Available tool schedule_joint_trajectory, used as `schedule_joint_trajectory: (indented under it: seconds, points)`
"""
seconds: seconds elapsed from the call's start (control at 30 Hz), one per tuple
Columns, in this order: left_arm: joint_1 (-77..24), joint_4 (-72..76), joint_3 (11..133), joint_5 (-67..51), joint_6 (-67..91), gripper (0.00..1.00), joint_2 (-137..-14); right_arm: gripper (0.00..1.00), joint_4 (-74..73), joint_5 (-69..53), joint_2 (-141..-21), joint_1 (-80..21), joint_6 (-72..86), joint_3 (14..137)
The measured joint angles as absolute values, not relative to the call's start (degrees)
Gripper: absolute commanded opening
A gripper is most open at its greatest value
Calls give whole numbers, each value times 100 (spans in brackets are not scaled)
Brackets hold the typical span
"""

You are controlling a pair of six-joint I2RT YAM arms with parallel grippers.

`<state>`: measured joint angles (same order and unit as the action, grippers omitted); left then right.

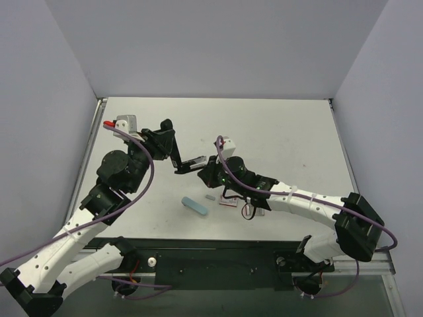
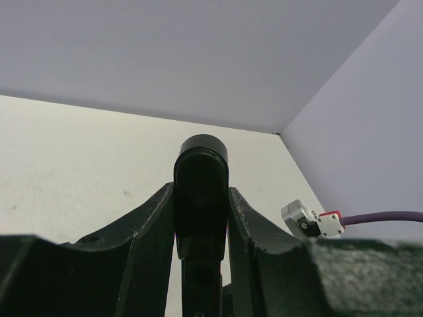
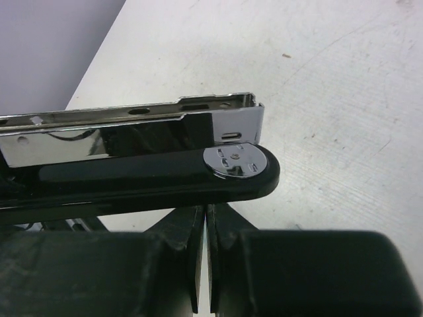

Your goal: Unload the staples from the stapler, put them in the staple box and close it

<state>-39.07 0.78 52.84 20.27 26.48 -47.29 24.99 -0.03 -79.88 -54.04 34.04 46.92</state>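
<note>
Stapler (image 1: 192, 163), from above, pinched in the left tool (image 1: 177, 165) over the surface (image 1: 277, 132); staples (image 1: 210, 197), probably that grey sliver, lie nearby. Left wrist: fingers (image 2: 151, 221) clamp its end. Right wrist: right tool (image 3: 205, 218) pressed together beneath its chrome magazine (image 3: 132, 125).

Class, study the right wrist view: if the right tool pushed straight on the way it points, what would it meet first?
The black stapler, whose front end crosses just ahead of the shut right tool; the left tool holds it. The gap is hard to judge.
</note>
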Motion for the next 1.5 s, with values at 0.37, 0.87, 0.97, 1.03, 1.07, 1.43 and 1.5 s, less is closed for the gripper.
schedule_joint_trajectory:
  seconds: [0.37, 0.87, 0.97, 1.03, 1.07, 1.43, 1.5]
  points:
    - [-3905, -152, 5269, 1466, 2829, 0, -4663, 0, 2200, 478, -7631, -5380, 2091, 4967]
    - [-3911, 185, 5105, -604, 3153, 0, -5500, 0, 1758, 626, -6552, -5349, 1037, 5094]
    - [-3916, 333, 5103, -991, 3133, 0, -5529, 0, 1463, 687, -6169, -5334, 987, 5089]
    - [-3922, 432, 5096, -1256, 3111, 0, -5531, 0, 1243, 714, -5850, -5328, 937, 5059]
    - [-3922, 478, 5083, -1339, 3105, 0, -5529, 0, 1138, 716, -5701, -5325, 910, 5039]
    - [-3922, 854, 4941, -2541, 2825, 0, -5367, 0, -148, -314, -4244, -4595, 937, 4563]
    - [-3922, 954, 4934, -2733, 2805, 0, -5341, 0, -316, -705, -4147, -4442, 982, 4563]
